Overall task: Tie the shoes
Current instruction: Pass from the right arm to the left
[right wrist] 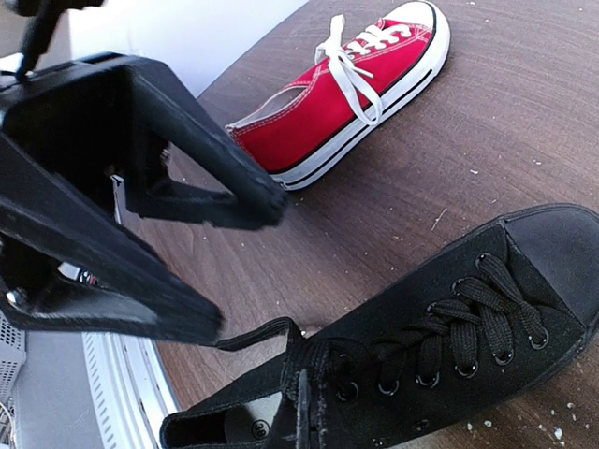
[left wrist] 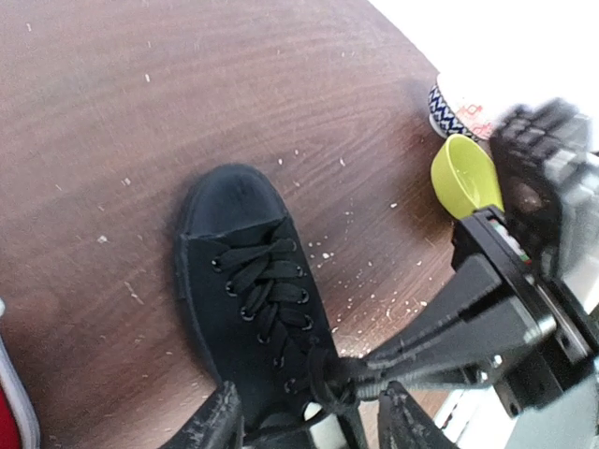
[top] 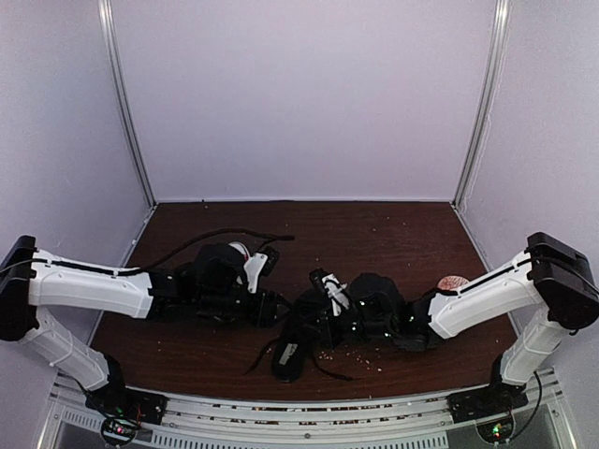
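**Right tool pinches black lace, left tool spread**

Black shoe (left wrist: pixel 248 281) sits flat on the tabletop (left wrist: pixel 140 94), close to the near edge and about mid-width. Toe points away from both tools. Laces are threaded through all the eyelets, and loose ends trail on the wood beside the shoe in the top view.

Right tool (left wrist: pixel 360 369) has its fingers pressed together on a bunched bit of lace (left wrist: pixel 328 388) at the top eyelets, by the shoe opening.

Left tool (left wrist: pixel 314 416) is spread, both fingers to the left of the shoe opening. It grips nothing, and I can't tell if it touches the shoe.

Red shoe (right wrist: pixel 346 94) lies on its sole toward the left side of the tabletop, apart from the black one. Its white laces are loose, and one strand hangs over the side. It is mostly hidden under the left arm in the top view.

Yellow scoop (left wrist: pixel 465 173) and a patterned cup (left wrist: pixel 454 108) are toward the right edge, just beside each other. Pale crumbs are scattered on the wood around the black shoe.
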Robot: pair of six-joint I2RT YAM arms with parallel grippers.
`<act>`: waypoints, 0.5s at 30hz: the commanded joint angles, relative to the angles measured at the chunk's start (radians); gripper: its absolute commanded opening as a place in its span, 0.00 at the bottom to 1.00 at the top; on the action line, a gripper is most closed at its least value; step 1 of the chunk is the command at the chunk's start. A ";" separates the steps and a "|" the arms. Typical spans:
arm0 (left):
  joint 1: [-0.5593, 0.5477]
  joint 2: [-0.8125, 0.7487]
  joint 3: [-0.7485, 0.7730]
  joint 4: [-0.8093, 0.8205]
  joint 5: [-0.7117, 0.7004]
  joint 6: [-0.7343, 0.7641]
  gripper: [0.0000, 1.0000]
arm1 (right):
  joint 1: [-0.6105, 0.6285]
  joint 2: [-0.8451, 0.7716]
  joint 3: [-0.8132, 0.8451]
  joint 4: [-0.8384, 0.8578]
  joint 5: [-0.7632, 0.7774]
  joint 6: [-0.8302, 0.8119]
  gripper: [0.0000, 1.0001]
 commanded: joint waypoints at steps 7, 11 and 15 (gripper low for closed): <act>0.007 0.114 0.098 0.036 0.059 -0.090 0.48 | 0.000 -0.023 -0.017 0.042 0.001 0.007 0.00; 0.007 0.149 0.118 0.038 0.080 -0.103 0.44 | 0.001 -0.021 -0.017 0.043 0.001 0.004 0.00; 0.006 0.168 0.115 0.060 0.109 -0.120 0.40 | 0.001 -0.025 -0.018 0.042 0.001 0.002 0.00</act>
